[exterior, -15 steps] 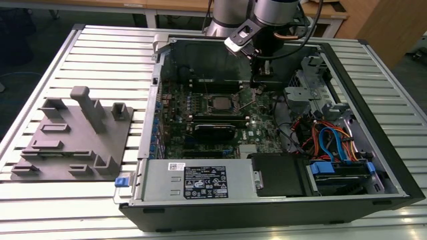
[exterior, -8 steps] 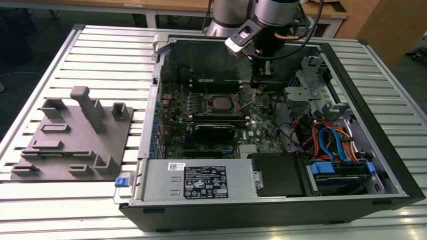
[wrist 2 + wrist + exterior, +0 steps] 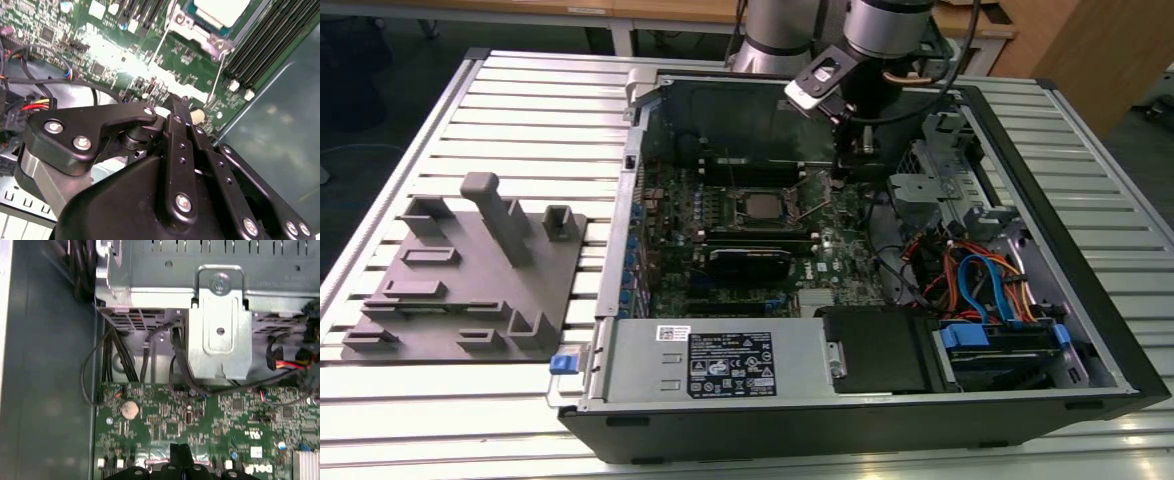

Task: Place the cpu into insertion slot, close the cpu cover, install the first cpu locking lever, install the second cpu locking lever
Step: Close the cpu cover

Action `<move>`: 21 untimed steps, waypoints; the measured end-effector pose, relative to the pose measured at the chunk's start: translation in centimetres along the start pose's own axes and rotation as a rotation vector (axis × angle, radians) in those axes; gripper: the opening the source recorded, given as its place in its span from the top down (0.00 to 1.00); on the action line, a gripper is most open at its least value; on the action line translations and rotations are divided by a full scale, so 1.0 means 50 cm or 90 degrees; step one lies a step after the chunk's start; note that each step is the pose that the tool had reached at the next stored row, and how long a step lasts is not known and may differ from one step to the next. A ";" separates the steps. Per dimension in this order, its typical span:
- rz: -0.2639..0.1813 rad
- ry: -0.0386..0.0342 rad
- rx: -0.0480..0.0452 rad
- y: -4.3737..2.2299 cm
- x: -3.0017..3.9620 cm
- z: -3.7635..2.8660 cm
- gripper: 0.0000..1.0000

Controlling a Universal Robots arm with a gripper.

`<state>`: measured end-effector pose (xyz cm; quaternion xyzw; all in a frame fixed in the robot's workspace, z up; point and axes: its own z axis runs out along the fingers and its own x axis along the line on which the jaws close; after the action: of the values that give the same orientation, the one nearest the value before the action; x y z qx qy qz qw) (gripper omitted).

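Note:
In the exterior view an open computer case lies on the table with a green motherboard (image 3: 670,230) inside. The cpu (image 3: 757,205), with its dull silver top, sits in the insertion slot (image 3: 731,193) near the board's middle; the second wrist view has the cpu (image 3: 222,10) at its edge. The silvery cpu cover (image 3: 196,31) appears to lie flat around the chip. Two thin wire locking levers (image 3: 159,46) (image 3: 216,75) stick out beside the socket. My gripper (image 3: 854,172) hangs just to the exterior view's right of the socket. Its black fingers (image 3: 176,112) look shut and hold nothing.
A grey fixture plate (image 3: 467,280) with upright blocks lies outside the case on the exterior view's left. Inside are a power supply (image 3: 707,365), a black drive bay (image 3: 881,345), orange and blue cables (image 3: 981,280), long memory slots (image 3: 270,40) and a metal bracket (image 3: 220,335).

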<state>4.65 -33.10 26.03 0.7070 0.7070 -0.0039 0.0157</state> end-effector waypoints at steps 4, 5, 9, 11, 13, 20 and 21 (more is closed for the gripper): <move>0.000 0.0000 0.0010 0.009 0.002 0.009 0.90; 0.000 0.0000 0.0015 0.011 0.002 0.011 0.90; 0.000 -0.0001 0.0040 0.013 0.002 0.021 0.90; 0.000 -0.0001 0.0051 0.014 0.002 0.027 0.90; 0.000 -0.0001 0.0060 0.014 0.002 0.032 0.90; 0.000 0.0002 0.0064 0.000 0.002 0.035 0.90; 0.000 0.0001 0.0063 -0.001 0.002 0.035 0.90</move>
<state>4.64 -33.04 24.28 0.7070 0.7071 -0.0074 0.0121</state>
